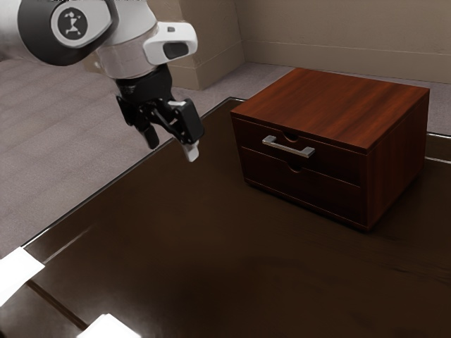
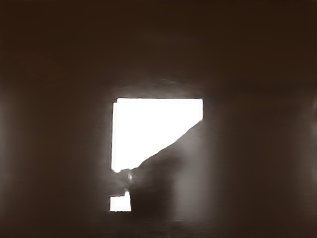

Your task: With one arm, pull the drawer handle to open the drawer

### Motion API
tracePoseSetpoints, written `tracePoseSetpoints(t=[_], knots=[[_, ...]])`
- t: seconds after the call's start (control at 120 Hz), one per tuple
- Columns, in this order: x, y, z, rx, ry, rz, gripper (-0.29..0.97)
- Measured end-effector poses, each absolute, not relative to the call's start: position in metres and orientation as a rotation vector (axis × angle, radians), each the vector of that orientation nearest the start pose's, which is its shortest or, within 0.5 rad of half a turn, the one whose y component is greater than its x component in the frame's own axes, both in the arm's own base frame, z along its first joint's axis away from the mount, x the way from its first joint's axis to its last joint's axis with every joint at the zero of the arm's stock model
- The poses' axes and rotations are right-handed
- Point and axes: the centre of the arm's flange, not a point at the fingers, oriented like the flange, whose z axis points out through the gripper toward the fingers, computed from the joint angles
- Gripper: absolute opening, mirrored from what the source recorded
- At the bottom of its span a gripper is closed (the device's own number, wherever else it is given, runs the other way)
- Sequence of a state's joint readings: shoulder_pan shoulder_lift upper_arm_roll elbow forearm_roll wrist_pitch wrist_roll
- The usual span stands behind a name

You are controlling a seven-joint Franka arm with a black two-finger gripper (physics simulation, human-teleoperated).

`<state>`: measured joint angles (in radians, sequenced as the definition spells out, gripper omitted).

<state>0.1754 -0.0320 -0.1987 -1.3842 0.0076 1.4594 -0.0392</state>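
Note:
A reddish-brown wooden cabinet (image 1: 338,141) with two drawers stands on the dark table (image 1: 197,253) at the exterior view's right. The upper drawer (image 1: 303,151) carries a silver bar handle (image 1: 288,146) and sits flush with the cabinet front. My black gripper (image 1: 171,146) hangs above the table to the left of the cabinet, well apart from the handle, open with nothing between its fingers. In the wrist view the glossy tabletop (image 2: 257,148) lies under my hand with a bright white reflection (image 2: 148,129) on it.
The table's left edge (image 1: 106,190) runs diagonally beside grey carpet (image 1: 49,141). A beige block (image 1: 211,42) stands on the floor behind my arm. White glare patches (image 1: 17,271) lie at the table's near left corner.

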Motion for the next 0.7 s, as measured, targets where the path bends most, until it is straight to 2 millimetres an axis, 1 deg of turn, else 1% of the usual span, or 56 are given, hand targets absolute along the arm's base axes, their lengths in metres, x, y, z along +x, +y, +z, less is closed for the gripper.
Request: tracePoseSetpoints(t=[0.117,0.2,0.267,0.3,0.35,0.417,0.517,0.55,0.617,0.7], knots=[[0.527,-0.028,0.710,-3.135,-0.003,-0.115,0.66],[0.525,-0.036,0.710,-3.141,-0.005,-0.101,0.66],[0.521,-0.040,0.713,-3.142,-0.037,-0.097,0.66],[0.521,-0.045,0.713,-3.163,-0.068,-0.087,0.66],[0.517,-0.050,0.719,-3.199,-0.135,-0.087,0.66],[0.519,-0.050,0.715,-3.210,-0.301,-0.053,0.66],[0.521,-0.046,0.712,-3.159,-0.702,-0.027,0.66],[0.522,-0.045,0.710,-3.133,-0.829,-0.015,0.66],[0.530,-0.044,0.699,-3.067,-1.056,0.032,0.65],[0.534,-0.042,0.695,-2.973,-1.302,0.051,0.65]])
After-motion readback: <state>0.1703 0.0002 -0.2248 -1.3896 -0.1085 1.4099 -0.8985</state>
